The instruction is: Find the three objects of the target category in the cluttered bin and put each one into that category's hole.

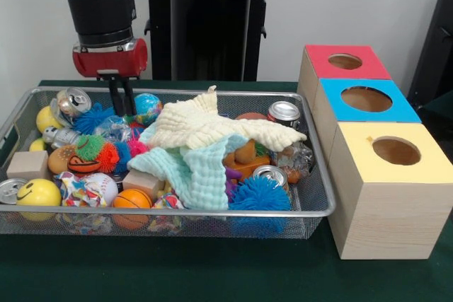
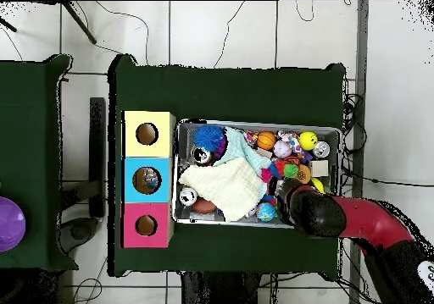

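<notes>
Hovers over the far edge of the bin [image 1: 14, 114], gripper [image 1: 122, 104] with fingers drawn nearly together and nothing between them, beside a blue ball [image 1: 147, 102]. Target category unknown; four cans in sight: one [image 1: 73, 100] at the far corner by the gripper, one [image 1: 284, 112] by the red box [image 1: 340, 68], one [image 1: 270, 175] near the blue spiky ball [image 1: 260, 194], one at the left edge of the bin. Best to spread the fingers before descending, then lift the cloths [image 1: 205, 139] to check beneath.

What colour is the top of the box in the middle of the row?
Blue, on the middle box; clearest in the front view.
</notes>
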